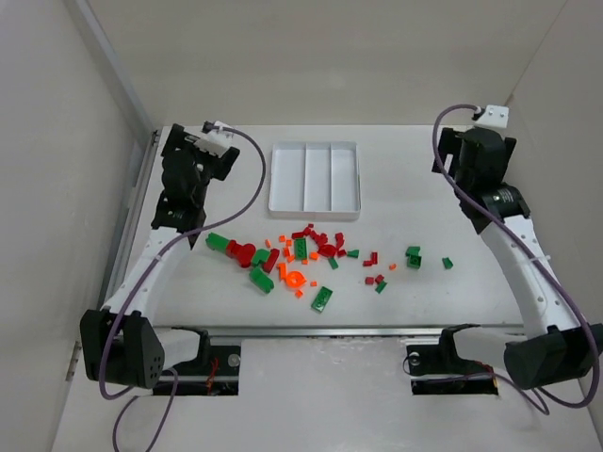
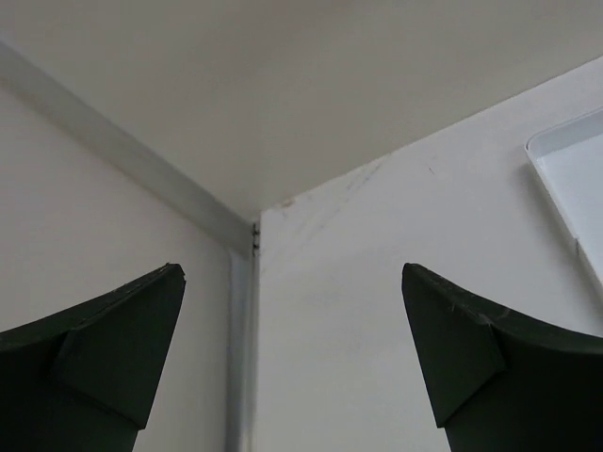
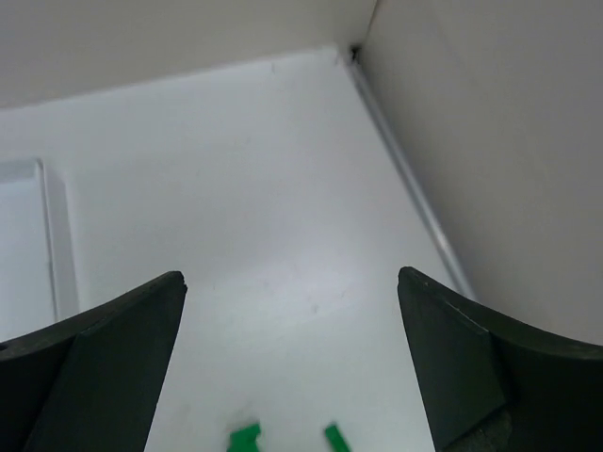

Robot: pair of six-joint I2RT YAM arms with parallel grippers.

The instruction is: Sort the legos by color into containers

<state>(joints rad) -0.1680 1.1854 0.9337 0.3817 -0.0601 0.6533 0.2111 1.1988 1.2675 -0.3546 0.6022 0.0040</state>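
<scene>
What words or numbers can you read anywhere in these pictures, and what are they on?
None: no word, number, label or sign can be read in any view.
The white tray is plain.
The lego bricks are too small to show any lettering.
The left arm and the right arm show no mark that can be made out.

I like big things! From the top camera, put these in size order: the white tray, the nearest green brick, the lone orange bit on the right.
1. white tray, by far the largest
2. green brick at the pile's near edge
3. orange bit, just a speck
</scene>
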